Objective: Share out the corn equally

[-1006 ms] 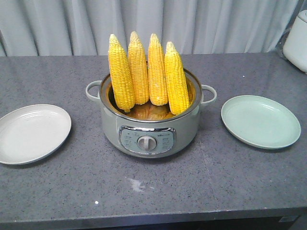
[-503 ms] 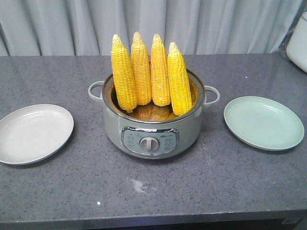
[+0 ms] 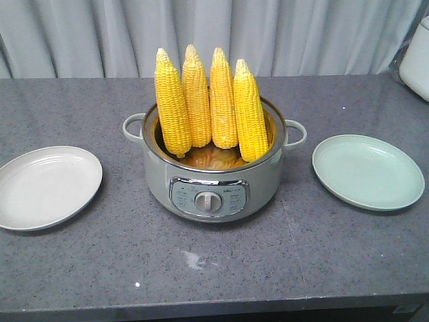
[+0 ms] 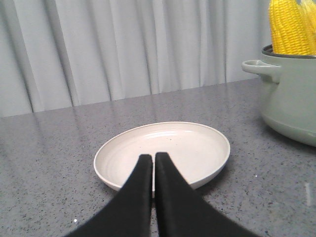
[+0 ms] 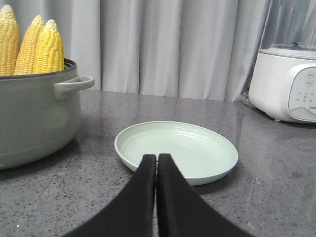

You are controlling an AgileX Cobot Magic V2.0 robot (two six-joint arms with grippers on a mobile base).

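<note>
- All four corn cobs (image 3: 208, 100) are standing tips-up in the pale green pot (image 3: 161, 181), mid-counter (image 3: 268, 268), leaning on its rim.
- My left gripper (image 4: 153, 158) is pinched fully together with nothing in it, held up well short of the white plate (image 4: 197, 148).
- My right gripper (image 5: 156, 159) is the same deal: fingers pressed flat, empty, held up well short of the green plate (image 5: 207, 153).
- Each plate sits well apart from the pot, with grey counter showing between.
- A white appliance (image 5: 291, 84) crowds the far right corner.
</note>
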